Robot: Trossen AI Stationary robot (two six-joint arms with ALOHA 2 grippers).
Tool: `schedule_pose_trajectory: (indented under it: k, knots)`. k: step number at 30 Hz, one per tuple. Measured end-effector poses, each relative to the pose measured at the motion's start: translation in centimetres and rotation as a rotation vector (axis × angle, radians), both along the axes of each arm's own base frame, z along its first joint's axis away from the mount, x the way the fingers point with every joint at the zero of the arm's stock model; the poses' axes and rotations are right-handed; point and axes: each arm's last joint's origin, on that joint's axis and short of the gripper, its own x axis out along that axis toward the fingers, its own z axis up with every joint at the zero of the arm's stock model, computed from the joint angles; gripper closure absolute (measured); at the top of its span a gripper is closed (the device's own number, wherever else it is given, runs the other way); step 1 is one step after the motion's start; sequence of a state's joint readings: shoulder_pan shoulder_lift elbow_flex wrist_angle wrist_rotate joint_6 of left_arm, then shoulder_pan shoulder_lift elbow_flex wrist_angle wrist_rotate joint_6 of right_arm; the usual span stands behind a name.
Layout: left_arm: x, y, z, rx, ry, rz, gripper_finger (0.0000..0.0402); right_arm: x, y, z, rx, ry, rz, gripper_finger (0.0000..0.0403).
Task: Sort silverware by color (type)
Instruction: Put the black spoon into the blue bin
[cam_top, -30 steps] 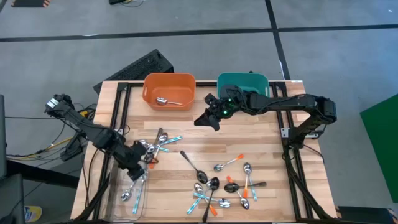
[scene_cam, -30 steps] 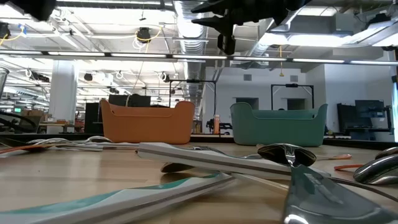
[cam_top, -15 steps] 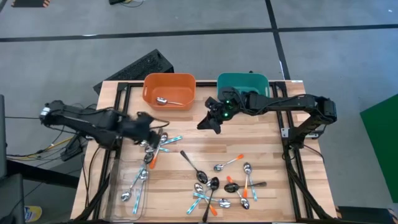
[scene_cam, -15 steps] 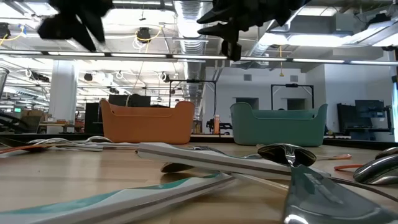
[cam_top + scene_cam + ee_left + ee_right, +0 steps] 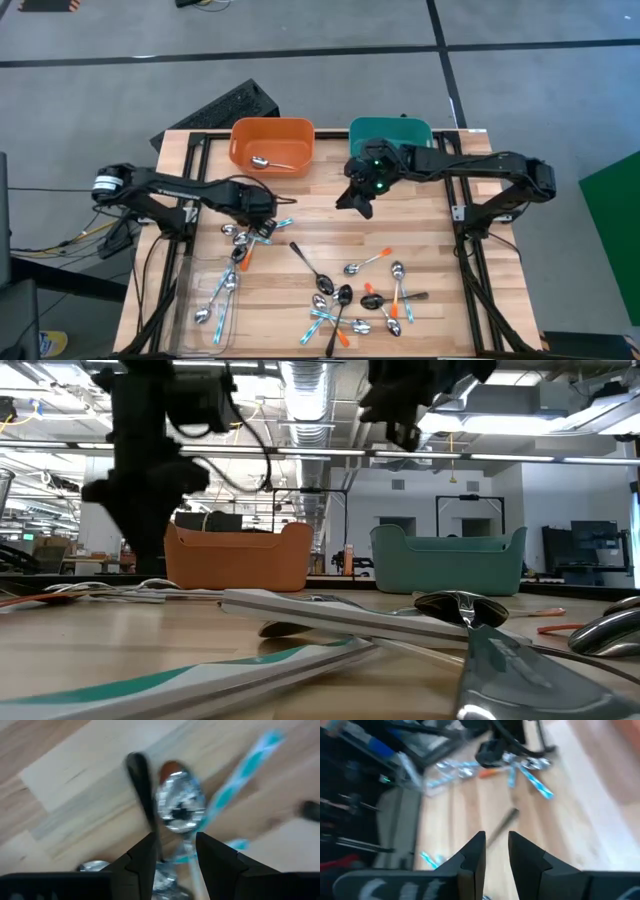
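Spoons with shiny bowls and orange, light-blue or dark handles lie loose on the wooden table. One heap (image 5: 250, 238) lies left of the middle, and my left gripper (image 5: 260, 210) hangs open above it, fingers pointing down. In the left wrist view a shiny spoon bowl (image 5: 180, 809) and a dark handle (image 5: 142, 790) lie below the open fingers (image 5: 175, 852). My right gripper (image 5: 358, 203) hovers in front of the teal bin (image 5: 390, 135). Its fingers (image 5: 496, 847) stand a narrow gap apart with nothing between them.
The orange bin (image 5: 272, 145) at the far edge holds one spoon (image 5: 268, 162). A clear tray (image 5: 205, 300) at the near left holds a few spoons. More spoons (image 5: 360, 295) lie scattered near the front middle. Bare wood lies between the bins and the spoons.
My left gripper has swung from over the clear tray toward the far edge and the right, and has come down over the left heap of spoons. My right gripper has drifted a little toward the table's right edge and tipped.
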State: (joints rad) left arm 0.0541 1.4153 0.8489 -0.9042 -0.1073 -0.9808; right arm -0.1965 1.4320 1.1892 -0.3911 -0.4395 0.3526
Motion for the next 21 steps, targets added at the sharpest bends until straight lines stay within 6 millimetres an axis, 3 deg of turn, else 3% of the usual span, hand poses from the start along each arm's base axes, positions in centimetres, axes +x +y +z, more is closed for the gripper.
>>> schedule_pose_trajectory:
  k: [8, 14, 21]
  knots:
    - [-0.5, -0.1, -2.0, -0.015, 0.003, -0.014, 0.0276, -2.4, 0.2, 0.2, -0.174, 0.143, -0.075, 0.0296]
    - [-0.9, -0.2, -4.2, -0.050, -0.079, -0.008, 0.0276, -2.6, 0.0, 0.2, -0.193, 0.149, -0.083, 0.0296]
    - [-1.4, -0.2, -4.2, -0.067, -0.048, 0.054, 0.0276, -2.6, -0.1, 0.2, -0.199, 0.147, -0.081, 0.0296]
